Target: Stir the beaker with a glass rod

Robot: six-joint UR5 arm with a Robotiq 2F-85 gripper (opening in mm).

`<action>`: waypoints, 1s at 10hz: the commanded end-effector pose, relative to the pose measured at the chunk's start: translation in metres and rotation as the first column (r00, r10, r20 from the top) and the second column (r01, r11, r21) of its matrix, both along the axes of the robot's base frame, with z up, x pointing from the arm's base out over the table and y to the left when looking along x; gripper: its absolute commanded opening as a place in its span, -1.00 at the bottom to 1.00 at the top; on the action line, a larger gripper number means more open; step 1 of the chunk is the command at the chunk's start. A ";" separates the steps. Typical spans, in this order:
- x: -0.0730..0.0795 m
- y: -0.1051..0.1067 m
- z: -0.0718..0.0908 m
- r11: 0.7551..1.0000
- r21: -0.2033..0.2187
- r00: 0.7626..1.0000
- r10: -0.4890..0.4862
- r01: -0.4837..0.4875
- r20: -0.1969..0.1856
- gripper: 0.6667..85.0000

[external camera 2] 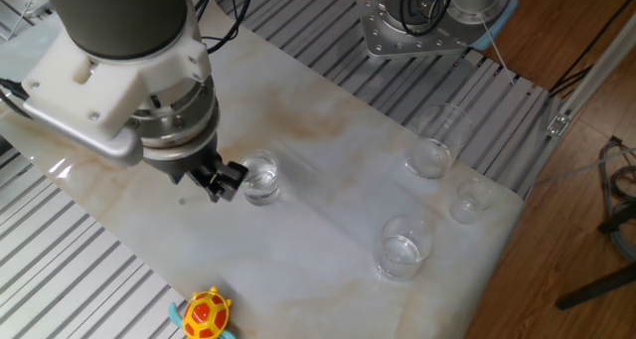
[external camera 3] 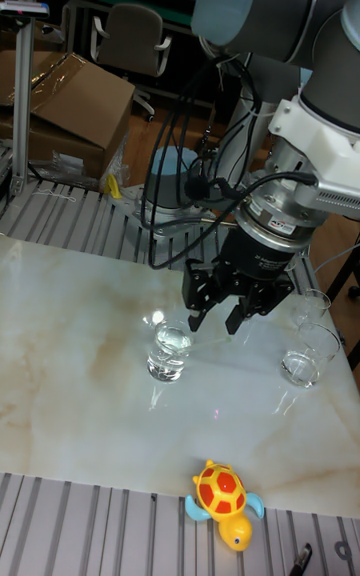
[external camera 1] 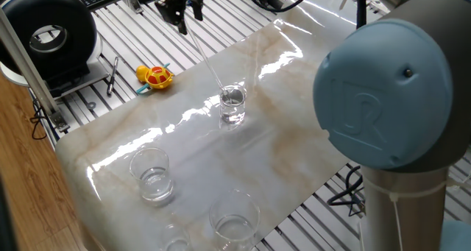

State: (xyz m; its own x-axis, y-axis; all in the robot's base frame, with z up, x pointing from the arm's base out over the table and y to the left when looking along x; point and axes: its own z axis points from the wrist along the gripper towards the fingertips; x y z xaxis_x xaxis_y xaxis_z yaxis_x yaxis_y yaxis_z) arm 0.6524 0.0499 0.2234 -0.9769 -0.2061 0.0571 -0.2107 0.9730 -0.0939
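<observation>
Marble-patterned table (external camera 1: 294,118) carries the glassware. The black gripper (external camera 1: 182,8) hangs above it, fingers open at the top of the glass rod (external camera 1: 206,56), which slants down (thin, barely visible) into the beaker (external camera 1: 232,105) standing mid-table, below and just beside the gripper.

Hand (external camera 1: 181,9) grip on glass rod (external camera 1: 208,62) indiscernible
</observation>
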 end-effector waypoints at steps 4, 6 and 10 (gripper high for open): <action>-0.012 0.011 0.005 0.998 0.057 1.000 -0.013 0.014 -0.011 0.19; 0.003 0.017 0.004 0.997 0.080 0.999 -0.014 0.011 0.044 0.19; 0.018 0.013 0.005 0.997 0.066 0.996 -0.032 0.026 0.083 0.17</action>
